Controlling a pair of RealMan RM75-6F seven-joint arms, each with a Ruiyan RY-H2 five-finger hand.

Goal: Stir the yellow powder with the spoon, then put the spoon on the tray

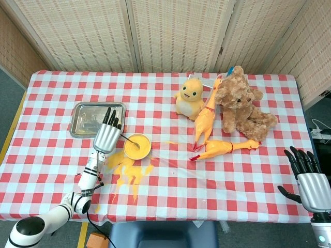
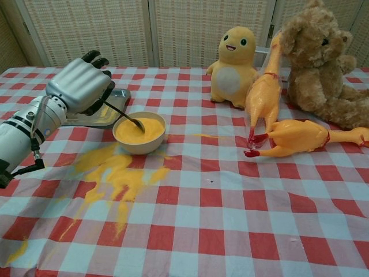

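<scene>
Behind the round bowl of yellow powder (image 2: 139, 132), a rectangular metal tray (image 1: 97, 119); right, plush toys (image 2: 288, 75); in front, spilled yellow powder (image 2: 114, 176).

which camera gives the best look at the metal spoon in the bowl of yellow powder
The chest view: the thin metal spoon shows its handle and tip, dipped in the white bowl. The head view shows it smaller, running from the left hand into the bowl.

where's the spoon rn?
The spoon is held by the left hand, its tip dipped in the bowl of yellow powder, just right of the tray, on the table's left side.
</scene>
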